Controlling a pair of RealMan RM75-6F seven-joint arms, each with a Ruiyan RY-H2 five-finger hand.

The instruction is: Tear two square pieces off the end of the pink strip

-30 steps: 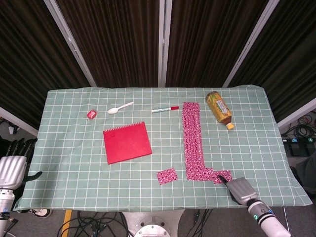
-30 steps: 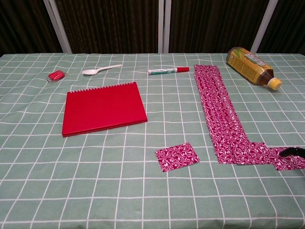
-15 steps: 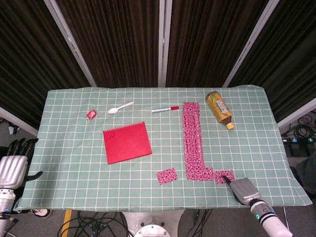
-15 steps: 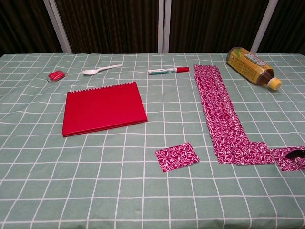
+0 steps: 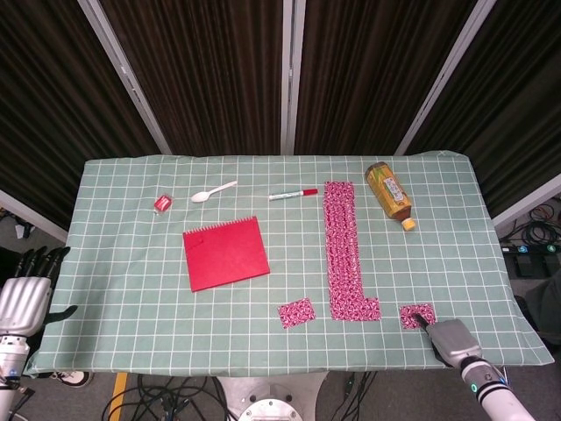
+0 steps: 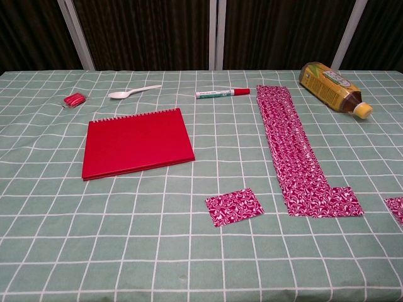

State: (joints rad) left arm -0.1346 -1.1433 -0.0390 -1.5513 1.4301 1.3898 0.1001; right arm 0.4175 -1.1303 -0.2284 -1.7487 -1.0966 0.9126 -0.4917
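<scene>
The pink strip (image 5: 342, 246) lies lengthwise on the green checked cloth, and its near end (image 6: 324, 201) juts to the right. One torn pink square (image 5: 296, 312) lies flat to the left of that end. A second pink square (image 5: 417, 315) lies apart from the strip on the right, cut by the frame edge in the chest view (image 6: 395, 207). My right hand (image 5: 451, 340) presses on the middle of this second square with a dark fingertip, close to the table's front edge. My left hand (image 5: 22, 294) hangs off the table's left side, holding nothing, fingers apart.
A red notebook (image 5: 225, 253) lies left of centre. Along the back are a small red object (image 5: 162, 203), a white spoon (image 5: 213, 191), a red-capped marker (image 5: 294, 194) and a lying tea bottle (image 5: 388, 194) to the right of the strip's far end.
My right hand has pulled back to the right and toward the front edge, taking the end square with it. That square has come off the strip; a gap now separates them.
</scene>
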